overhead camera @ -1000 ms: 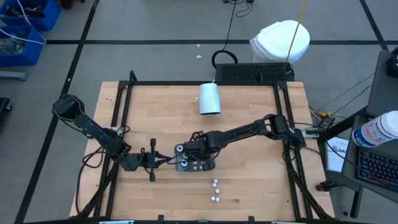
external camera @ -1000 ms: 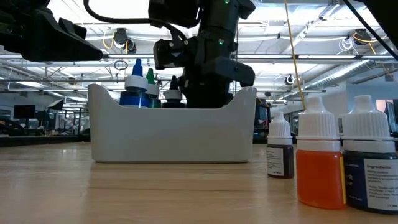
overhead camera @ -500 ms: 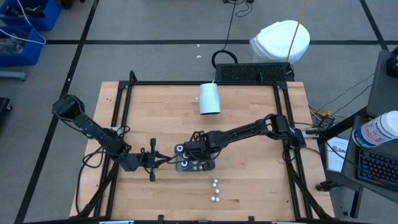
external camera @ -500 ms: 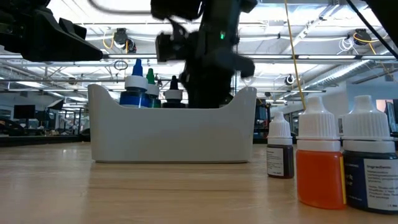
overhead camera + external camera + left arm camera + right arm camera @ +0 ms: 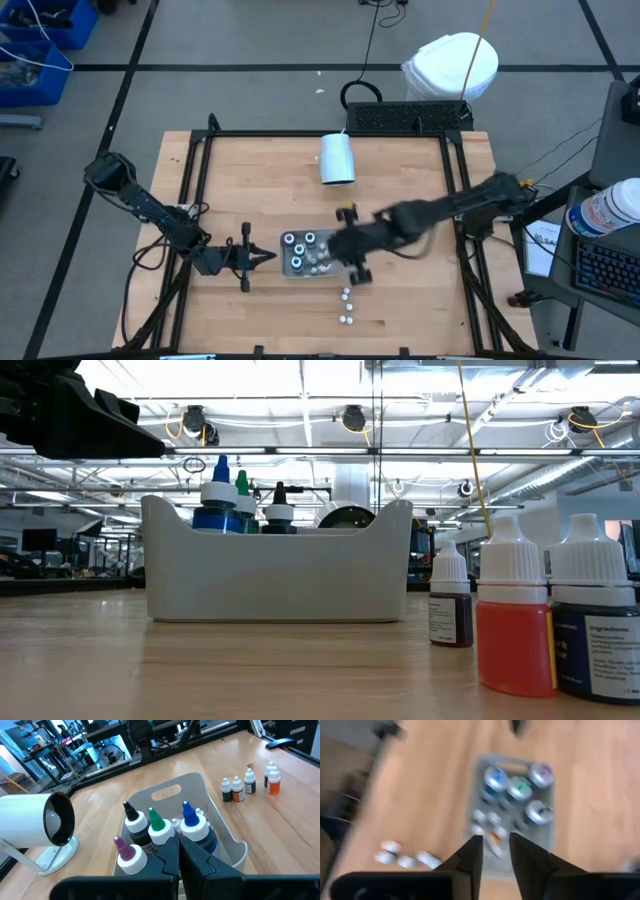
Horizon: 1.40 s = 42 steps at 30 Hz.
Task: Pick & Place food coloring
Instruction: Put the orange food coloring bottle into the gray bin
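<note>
A white tray (image 5: 286,268) near the table's middle holds food coloring bottles with blue (image 5: 192,822), green (image 5: 159,827), black (image 5: 136,822) and purple (image 5: 129,856) tips, plus small white-capped ones (image 5: 485,815). Several more small bottles (image 5: 345,297) stand on the wood near the front edge; the low view shows an orange one (image 5: 514,622). My right gripper (image 5: 345,250) hangs blurred above the tray's right end, open, nothing between its fingers (image 5: 472,852). My left gripper (image 5: 178,851) is shut, level with the tray's left end and above its rim (image 5: 150,500).
A white lamp stands toward the far edge. A black frame (image 5: 320,134) borders the tabletop. Bare wood lies to the right of the tray and between the tray and the lamp.
My right gripper has risen out of the tray and drawn back toward the table's right edge, tipping as it went; it has left the low view. The tray and its bottles stay in place.
</note>
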Available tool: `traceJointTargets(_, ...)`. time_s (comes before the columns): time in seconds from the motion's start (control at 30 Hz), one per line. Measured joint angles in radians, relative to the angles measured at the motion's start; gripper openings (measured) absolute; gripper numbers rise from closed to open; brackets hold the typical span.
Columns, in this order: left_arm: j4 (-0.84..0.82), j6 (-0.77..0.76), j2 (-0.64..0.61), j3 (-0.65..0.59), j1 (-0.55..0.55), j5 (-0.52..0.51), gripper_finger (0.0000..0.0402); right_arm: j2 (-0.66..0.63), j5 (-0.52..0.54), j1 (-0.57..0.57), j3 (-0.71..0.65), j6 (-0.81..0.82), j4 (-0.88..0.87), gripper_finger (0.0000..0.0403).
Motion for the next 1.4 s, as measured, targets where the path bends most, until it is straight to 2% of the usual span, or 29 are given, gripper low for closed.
traceJointTargets(0.13, 0.001, -0.012, 0.000, 0.000, 0.000, 0.002, 0.0010, -0.156, 0.009, 0.093, -0.220, 0.009, 0.284, 0.0049)
traceJointTargets(0.27, 0.016, -0.012, 0.000, 0.000, 0.000, 0.002, 0.0010, -0.317, 0.019, 0.134, -0.492, 0.051, 0.536, 0.0010)
traceJointTargets(0.43, 0.028, -0.016, 0.000, 0.000, 0.000, 0.002, 0.0010, -0.469, 0.057, 0.150, -0.824, 0.128, 0.889, 0.0007)
traceJointTargets(0.57, 0.027, -0.021, 0.000, 0.000, 0.000, 0.002, 0.0010, -0.503, 0.076, 0.153, -1.010, 0.145, 1.172, 0.0002)
traceJointTargets(0.7, 0.025, -0.032, 0.000, 0.000, 0.000, 0.002, 0.0010, -0.503, 0.078, 0.153, -1.092, 0.124, 1.269, 0.0001)
traceJointTargets(0.83, 0.025, -0.034, 0.000, 0.000, 0.000, 0.002, 0.0010, -0.503, 0.129, 0.156, -1.158, 0.109, 1.373, 0.0001)
traceJointTargets(1.03, 0.025, -0.050, 0.000, 0.000, 0.000, 0.011, 0.0010, -0.503, 0.124, 0.165, -1.252, 0.052, 1.546, 0.0001)
traceJointTargets(1.3, 0.021, -0.128, 0.000, 0.003, 0.000, 0.003, 0.0010, -0.501, 0.119, 0.169, -1.258, 0.013, 1.508, 0.0001)
traceJointTargets(1.4, -0.038, -0.109, 0.000, 0.055, 0.001, 0.017, 0.0010, -0.498, 0.096, 0.192, -1.258, -0.029, 1.529, 0.0001)
